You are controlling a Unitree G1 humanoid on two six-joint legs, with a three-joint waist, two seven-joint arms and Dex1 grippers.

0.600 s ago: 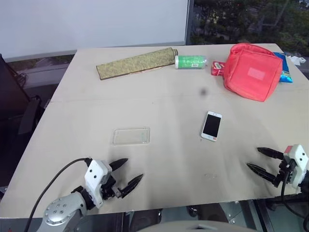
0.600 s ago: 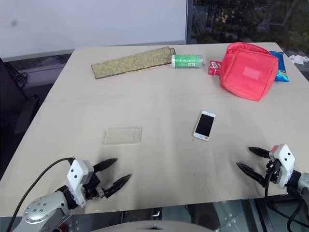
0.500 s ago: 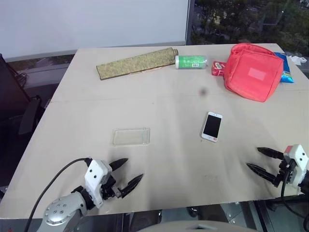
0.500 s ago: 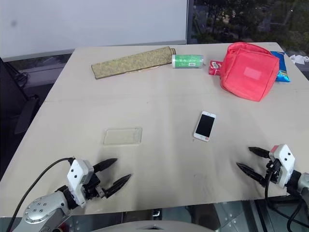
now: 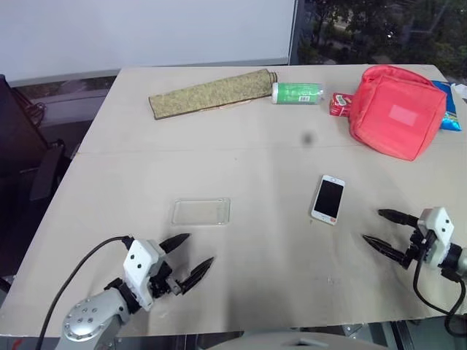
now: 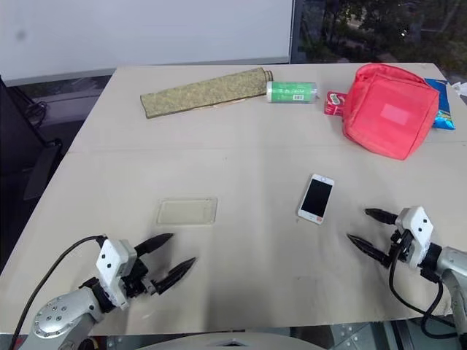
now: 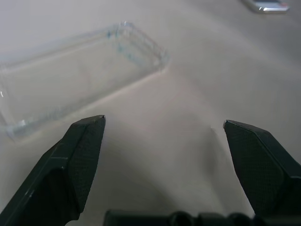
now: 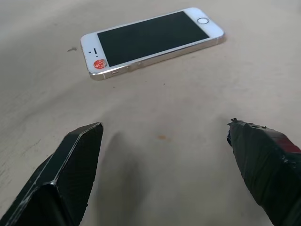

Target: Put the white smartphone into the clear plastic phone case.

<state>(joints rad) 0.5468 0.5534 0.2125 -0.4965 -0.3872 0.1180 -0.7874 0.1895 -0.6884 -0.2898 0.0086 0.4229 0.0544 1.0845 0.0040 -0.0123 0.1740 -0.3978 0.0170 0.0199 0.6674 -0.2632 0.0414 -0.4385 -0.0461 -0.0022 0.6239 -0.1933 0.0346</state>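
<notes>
White flat smartphone [image 5: 328, 199] lies screen-up (mid-table), just ahead of the spread, empty right gripper [image 5: 381, 227]. Clear plastic phone case [image 5: 201, 212] lies before the spread, empty left gripper [image 5: 187, 253].

Head cams look down over the whole worktop [image 5: 241, 146]; wrist cams sit low and close, sharing the white smartphone [image 8: 150, 40].

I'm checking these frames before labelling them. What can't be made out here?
- Blue packet: head views, mostly hidden behind the red pouch and cut by the edge.
- Small red box: partly hidden by the pouch; print too small.
- Green tube: label too small.
- Phone: left wrist view, cut by the edge.
</notes>
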